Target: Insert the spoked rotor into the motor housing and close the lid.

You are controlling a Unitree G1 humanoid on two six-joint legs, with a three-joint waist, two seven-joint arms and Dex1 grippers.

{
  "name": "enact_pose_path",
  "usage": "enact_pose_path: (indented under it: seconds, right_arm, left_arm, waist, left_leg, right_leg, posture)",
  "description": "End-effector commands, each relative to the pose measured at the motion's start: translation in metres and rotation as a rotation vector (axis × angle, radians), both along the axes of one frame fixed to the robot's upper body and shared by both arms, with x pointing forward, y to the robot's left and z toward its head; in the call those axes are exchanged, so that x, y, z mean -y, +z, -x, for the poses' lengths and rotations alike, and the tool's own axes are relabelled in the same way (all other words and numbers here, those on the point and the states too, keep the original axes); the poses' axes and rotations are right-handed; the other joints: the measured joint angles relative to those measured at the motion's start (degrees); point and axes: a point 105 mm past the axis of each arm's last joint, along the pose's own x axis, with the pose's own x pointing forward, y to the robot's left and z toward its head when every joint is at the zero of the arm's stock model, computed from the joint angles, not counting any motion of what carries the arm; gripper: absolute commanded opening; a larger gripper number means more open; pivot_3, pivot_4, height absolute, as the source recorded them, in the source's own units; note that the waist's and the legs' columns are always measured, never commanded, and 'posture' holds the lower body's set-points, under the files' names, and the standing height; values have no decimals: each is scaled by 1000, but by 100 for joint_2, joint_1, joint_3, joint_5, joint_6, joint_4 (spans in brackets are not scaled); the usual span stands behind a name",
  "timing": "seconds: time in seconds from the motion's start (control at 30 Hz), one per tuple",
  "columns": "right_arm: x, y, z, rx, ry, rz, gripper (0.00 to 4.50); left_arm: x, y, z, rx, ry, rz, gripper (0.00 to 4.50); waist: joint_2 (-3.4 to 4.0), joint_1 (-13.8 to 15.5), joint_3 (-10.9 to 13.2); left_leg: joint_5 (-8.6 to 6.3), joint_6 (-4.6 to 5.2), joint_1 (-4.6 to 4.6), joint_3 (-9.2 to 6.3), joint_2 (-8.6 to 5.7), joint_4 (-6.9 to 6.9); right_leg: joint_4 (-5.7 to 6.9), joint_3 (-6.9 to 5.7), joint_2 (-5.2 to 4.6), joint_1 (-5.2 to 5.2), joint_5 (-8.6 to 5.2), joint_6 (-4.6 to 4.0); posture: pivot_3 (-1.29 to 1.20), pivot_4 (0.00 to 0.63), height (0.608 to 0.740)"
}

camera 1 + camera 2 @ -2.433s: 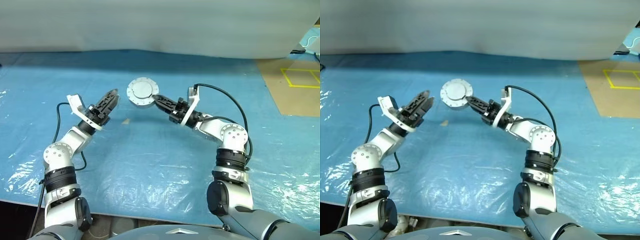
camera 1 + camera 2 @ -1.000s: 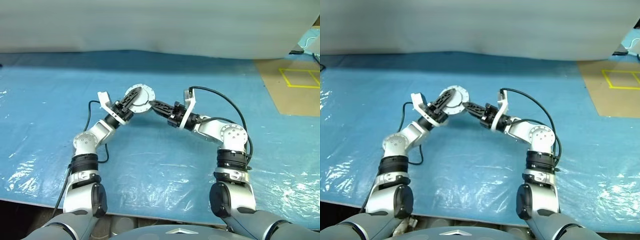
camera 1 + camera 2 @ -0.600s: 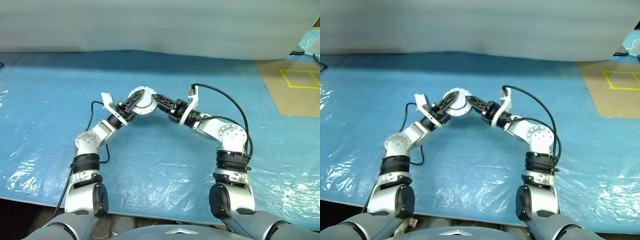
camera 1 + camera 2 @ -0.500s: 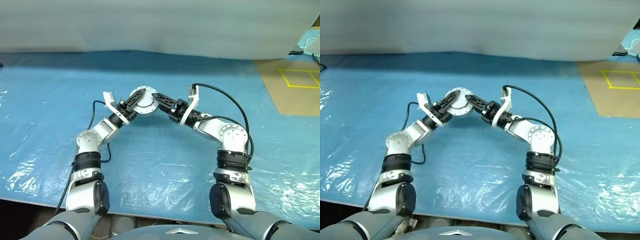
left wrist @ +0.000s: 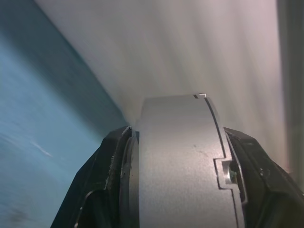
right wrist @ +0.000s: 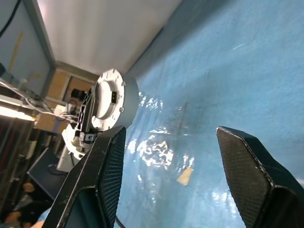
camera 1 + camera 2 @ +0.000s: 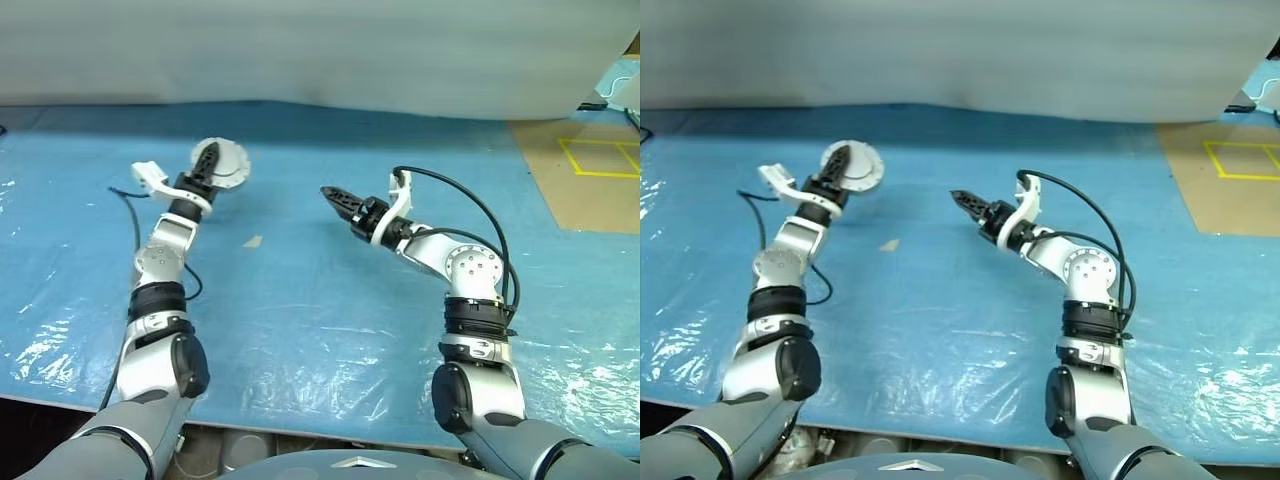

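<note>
housing [image 5: 180,161] cut off by the lower edge in the left wrist view, backdrop blurred, windings hidden from every view

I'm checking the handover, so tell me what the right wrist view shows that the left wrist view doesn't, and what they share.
Right wrist view alone: the right pincer standing open and empty, a small tan scrap on the sheet, and the flat round face of the motor housing. Left wrist view alone: the housing's side wall up close, clamped between the left pincer's fingers. Both: the housing, the blue sheet, the pale backdrop.
</note>
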Motion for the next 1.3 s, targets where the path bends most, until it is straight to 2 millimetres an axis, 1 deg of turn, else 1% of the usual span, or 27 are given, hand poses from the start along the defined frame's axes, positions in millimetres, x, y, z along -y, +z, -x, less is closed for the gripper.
enact_pose_path:
  seconds: [0.03,0.13,0.23,0.3,0.4,0.5,0.63,0.7,0.77,0.87,1.03,1.1,1.2,1.27,1.3]
  right_arm:
    - [-11,0,5,36,36,45,3135]
    - [-15,-2,5,36,35,51,3135]
    - [-19,-2,8,48,52,67,3135]
    - [-19,-4,9,51,58,82,3135]
    - [-17,-8,9,51,47,110,3135]
    - [-15,-11,9,50,44,130,3135]
    - [-16,-14,10,45,47,139,3172]
    - [-18,-16,10,44,55,148,3172]
    - [-20,-16,10,49,66,155,3172]
    - [-22,-16,11,54,76,160,3172]
    - [-25,-20,12,57,87,171,3172]
    - [-25,-19,11,60,89,172,3172]
    - [-24,-17,11,86,88,189,3172]
    - [-20,-9,12,150,82,213,3172]
    - [-16,-1,13,216,67,231,3172]
  left_arm:
    - [-17,19,-10,36,104,-103,2602]
    - [-20,2,-18,-64,136,-170,2602]
    - [-15,-5,-21,-89,130,-186,2602]
    - [-15,-12,-21,-117,129,-197,2602]
    - [-22,-30,-18,-194,159,-250,2602]
    - [-24,-37,-16,-208,158,-271,2602]
    - [-26,-38,-15,-207,143,-239,3745]
    - [-36,-42,-13,-246,192,-285,4436]
    - [-51,-42,-10,-274,249,-302,4475]
    - [-72,-37,-5,-271,310,-305,4475]
    - [-108,-21,7,-230,397,-321,4475]
    - [-117,-15,11,-208,417,-330,4475]
    - [-117,4,11,-121,386,-357,4475]
    - [-99,27,8,12,273,-364,4475]
    - [-84,39,8,79,192,-374,4475]
  waist:
    - [0,3,0]
    - [0,17,0]
    - [-3,28,1]
    - [-5,24,3]
    - [-6,20,3]
    - [-6,-2,3]
    - [-5,-2,3]
    - [-6,4,3]
    - [-6,0,3]
    - [-6,-9,3]
    - [-6,1,3]
    - [-6,0,3]
    - [-6,16,3]
    - [-8,26,5]
    - [-13,33,8]
  left_leg:
    - [0,0,-4,-4,0,3]
    - [0,0,-21,-20,0,18]
    - [0,0,-26,-23,-8,23]
    - [0,0,-28,-24,-8,26]
    - [0,0,-26,-25,-5,26]
    - [0,0,-18,-25,-6,27]
    - [0,0,-10,-24,-5,27]
    - [0,0,-12,-24,-7,29]
    - [0,0,-13,-24,-7,29]
    - [0,0,-12,-24,-5,29]
    - [0,-1,-12,-24,-6,29]
    - [0,-1,-11,-24,-6,29]
    - [0,-1,-11,-24,-5,29]
    - [0,-1,-12,-24,-6,29]
    - [0,-1,-15,-24,-6,30]
  right_leg:
    - [0,-4,0,0,0,0]
    - [0,-18,-1,0,3,4]
    - [-2,-20,-11,2,7,12]
    - [-1,-20,-11,2,8,12]
    - [1,-22,-10,2,8,12]
    - [3,-19,-11,8,8,12]
    - [12,-16,-10,9,8,11]
    - [12,-16,-11,9,8,11]
    - [11,-16,-11,9,8,11]
    - [12,-16,-10,8,8,11]
    - [11,-16,-11,8,8,11]
    - [12,-16,-11,8,8,11]
    - [12,-16,-11,8,8,11]
    - [12,-18,-14,9,8,11]
    - [12,-19,-15,9,8,11]
  posture:
    - [0,150,740]
    - [0,150,740]
    - [0,150,740]
    - [0,150,740]
    - [0,150,740]
    - [0,150,740]
    - [0,150,740]
    - [0,150,740]
    - [0,150,740]
    - [0,150,740]
    - [0,150,740]
    - [0,150,740]
    - [0,150,740]
    - [0,150,740]
    - [0,150,740]
